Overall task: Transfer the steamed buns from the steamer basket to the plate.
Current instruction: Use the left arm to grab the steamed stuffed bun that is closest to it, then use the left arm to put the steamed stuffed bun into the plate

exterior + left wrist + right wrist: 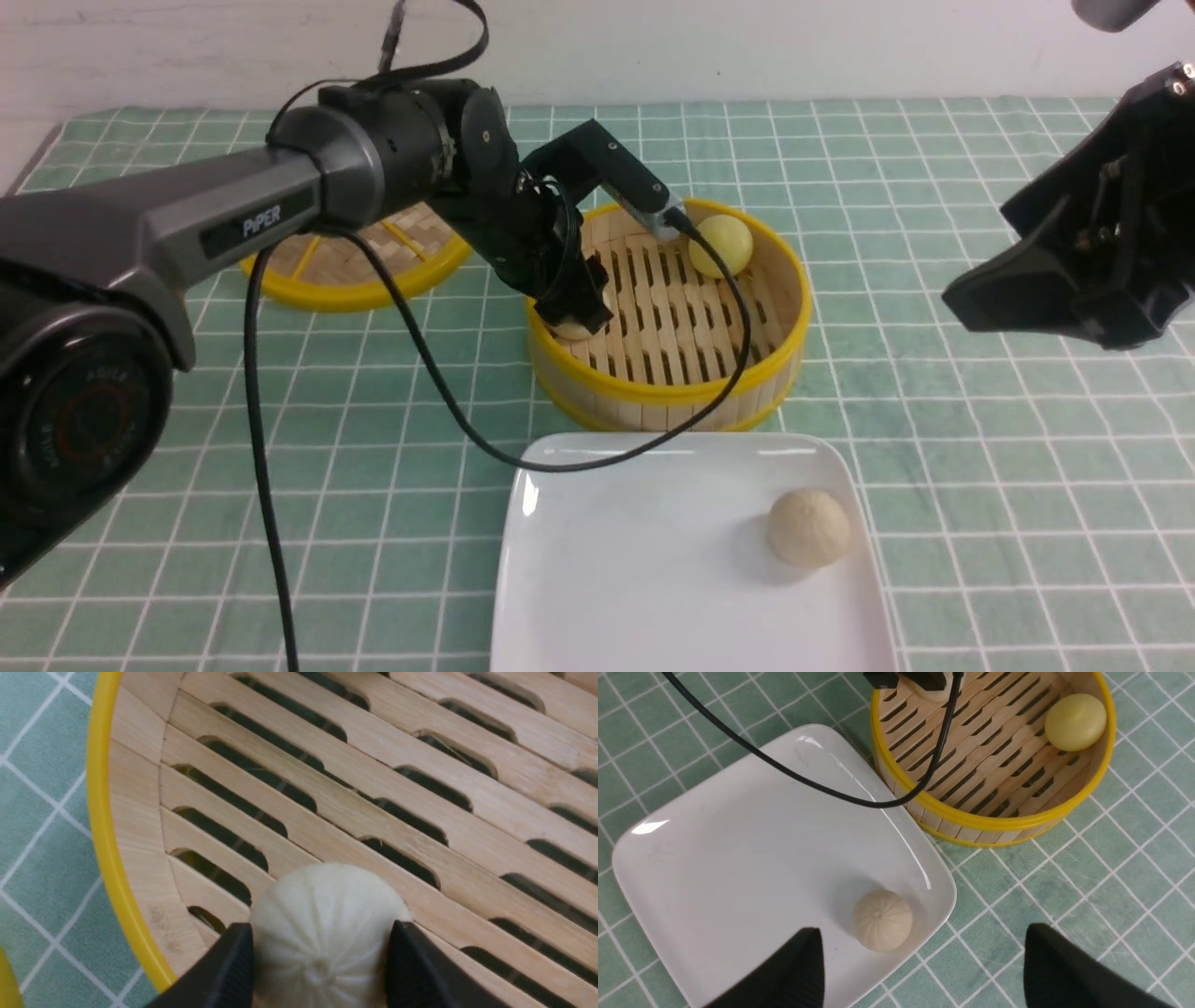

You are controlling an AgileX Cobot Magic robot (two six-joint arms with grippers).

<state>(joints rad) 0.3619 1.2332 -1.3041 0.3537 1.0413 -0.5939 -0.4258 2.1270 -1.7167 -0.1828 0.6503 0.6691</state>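
Left wrist view showed the left gripper (320,926) astride a pale pleated bun (327,900), one finger against each flank, low on the floor of the steamer basket (135,858) near its wall. Both sides looked in contact, though I could not tell whether the squeeze was firm. The grip wanted only light pressure (a soft bun dents). Then a straight lift clear of the yellow rim, minding the cable (439,392) draped across it, before swinging to the plate (635,579). A yellow bun (721,245) sat at the basket's far side and another pale bun (808,528) lay on the plate. The right gripper (922,928) hung spread wide and empty above that plate.
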